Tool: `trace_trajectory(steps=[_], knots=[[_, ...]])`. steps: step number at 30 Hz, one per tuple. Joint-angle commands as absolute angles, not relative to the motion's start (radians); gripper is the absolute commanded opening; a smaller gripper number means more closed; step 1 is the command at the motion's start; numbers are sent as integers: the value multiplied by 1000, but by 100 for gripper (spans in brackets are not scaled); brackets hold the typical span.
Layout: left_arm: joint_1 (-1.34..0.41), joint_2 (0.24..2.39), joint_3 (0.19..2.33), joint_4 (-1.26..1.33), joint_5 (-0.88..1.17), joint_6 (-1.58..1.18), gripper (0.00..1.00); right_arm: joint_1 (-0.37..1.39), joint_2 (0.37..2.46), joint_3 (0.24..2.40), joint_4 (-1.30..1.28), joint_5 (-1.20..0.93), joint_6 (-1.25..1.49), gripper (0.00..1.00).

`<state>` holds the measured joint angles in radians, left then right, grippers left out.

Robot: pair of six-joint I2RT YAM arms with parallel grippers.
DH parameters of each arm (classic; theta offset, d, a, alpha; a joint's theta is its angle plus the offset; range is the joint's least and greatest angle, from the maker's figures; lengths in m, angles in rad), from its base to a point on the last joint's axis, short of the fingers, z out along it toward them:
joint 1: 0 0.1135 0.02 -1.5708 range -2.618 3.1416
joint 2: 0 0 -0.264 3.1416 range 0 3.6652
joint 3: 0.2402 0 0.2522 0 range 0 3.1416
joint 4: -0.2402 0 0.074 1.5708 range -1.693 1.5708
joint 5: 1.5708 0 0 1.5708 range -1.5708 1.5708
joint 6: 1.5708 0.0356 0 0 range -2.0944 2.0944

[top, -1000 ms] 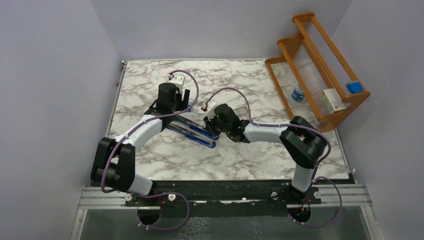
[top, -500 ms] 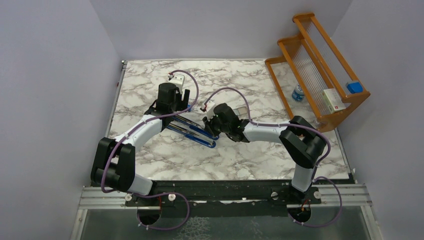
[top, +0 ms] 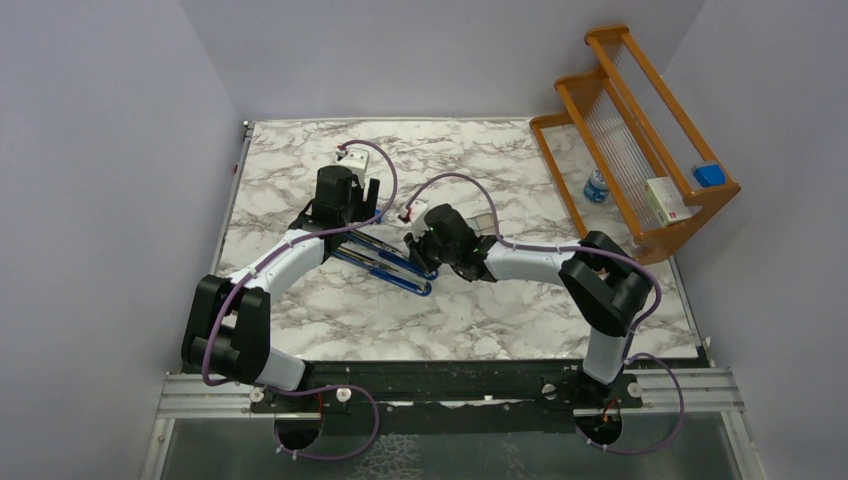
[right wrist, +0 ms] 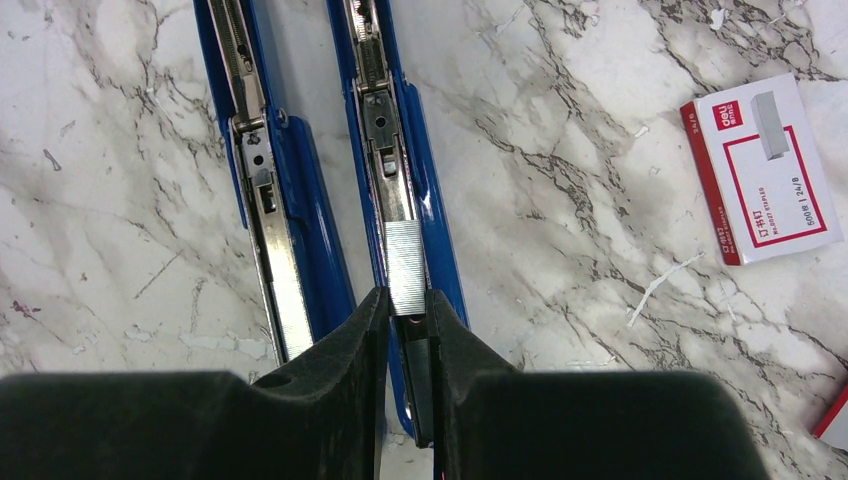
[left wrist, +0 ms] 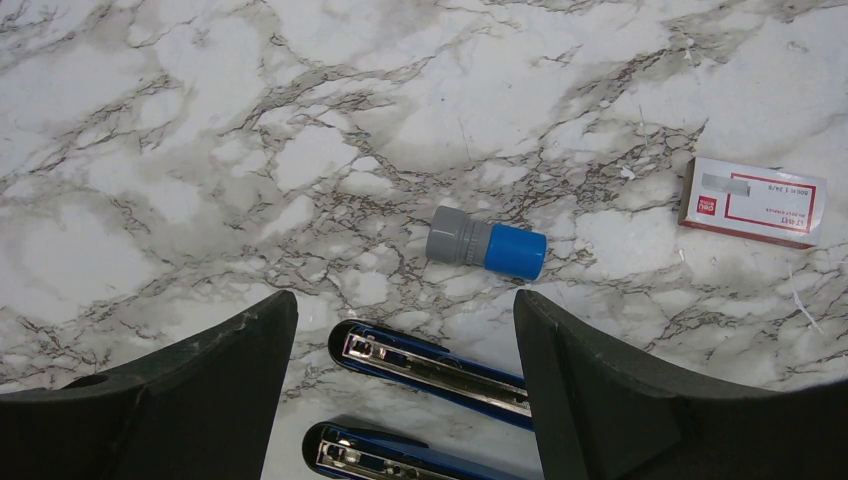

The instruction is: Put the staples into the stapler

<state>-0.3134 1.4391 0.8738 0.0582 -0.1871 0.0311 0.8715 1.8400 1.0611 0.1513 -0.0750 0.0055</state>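
Silvery-grey metal strip of staples (right wrist: 405, 262), lying lengthwise in the steel channel of one of two long blue metal staplers (right wrist: 300, 215). The strip's near end sits between the black fingertips of the right gripper (right wrist: 405, 298), which are drawn close together and pinch it. Both staplers swung fully open, flat and side by side near the middle of the white grey-veined marble table (top: 480, 310). Small flat white cardboard staple box with pink-red label (right wrist: 765, 165), on the table beside the staplers, apart from them. Short grey cylinder with blue cap (left wrist: 487, 243), lying on its side just past the staplers' rounded tips. Left gripper (left wrist: 402, 310), above those tips, black fingers spread wide, holding nothing. Orange-brown wooden tiered rack (top: 640, 130), at the table's far right corner.
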Motion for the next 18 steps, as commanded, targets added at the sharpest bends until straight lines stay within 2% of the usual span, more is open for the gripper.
trace_trajectory(steps=[1, 18], knots=[[-307, 1418, 859, 82, -167, 31, 82, 875, 1864, 1095, 104, -81, -6, 21], [-307, 1418, 859, 82, -166, 32, 82, 876, 1884, 1133, 22, -75, -9, 22]])
